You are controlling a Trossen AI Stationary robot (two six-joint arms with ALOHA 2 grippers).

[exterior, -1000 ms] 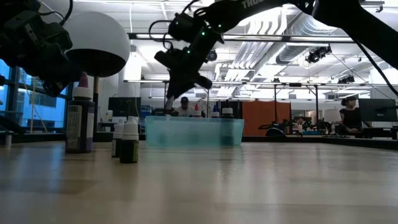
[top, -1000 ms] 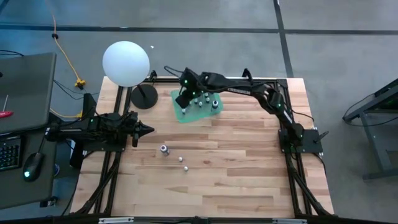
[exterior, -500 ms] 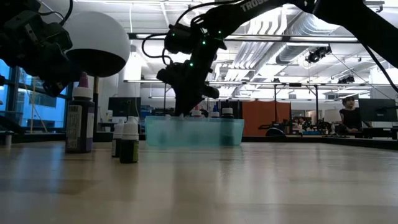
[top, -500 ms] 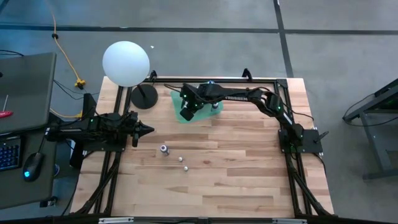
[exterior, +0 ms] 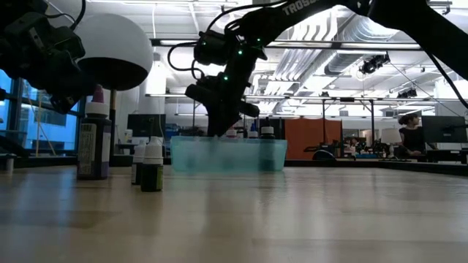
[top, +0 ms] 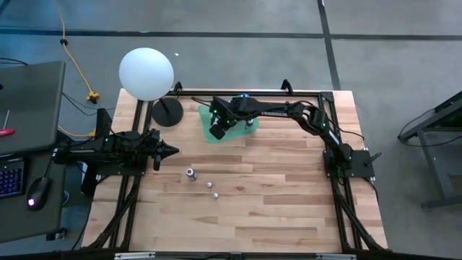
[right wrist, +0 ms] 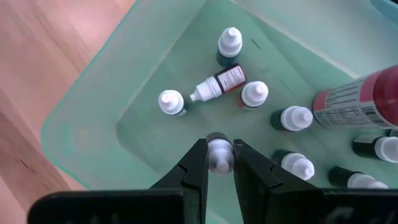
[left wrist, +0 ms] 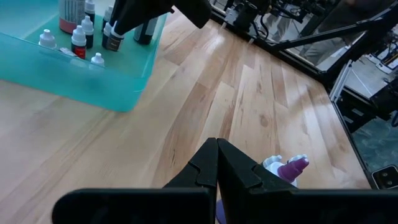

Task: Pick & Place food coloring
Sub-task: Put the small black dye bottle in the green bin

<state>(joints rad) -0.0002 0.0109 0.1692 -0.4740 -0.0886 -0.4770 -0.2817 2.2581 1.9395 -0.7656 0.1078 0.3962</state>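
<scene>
Right pincer (right wrist: 219, 163) lowered into teal tray (top: 205, 134) at far middle of table (top: 274, 209); fingers pinching a small white-capped bottle (right wrist: 218, 152) by the cap, over the tray's near-left corner. Held bottle clear of tray wall, narrow gap only. Inside tray, per right wrist view: several upright whitish-capped food coloring bottles (right wrist: 171, 102), one lying on its side (right wrist: 216, 83), a larger red-labelled bottle (right wrist: 360, 102) toward the far end. Floor of tray between pincer and wall bare.

Left pincer (left wrist: 217, 163) parked at table's left edge, fingers pressed together, pointing across the boards.

Three bottles outside tray on open boards, left of centre: one larger (top: 190, 173), two small (top: 210, 184), well apart from tray. Low view alone gives their form: tall dark bottle with purple tip (exterior: 95, 142), two small white-capped ones (exterior: 152, 166) just beside it, all upright. Wide clear planking across near half and right side of table.

White globe (top: 146, 73) on dark round base (top: 167, 113) at far-left corner, near tray's left edge. Grip on bottle visible only from right wrist view; hidden by the arm in high view.
</scene>
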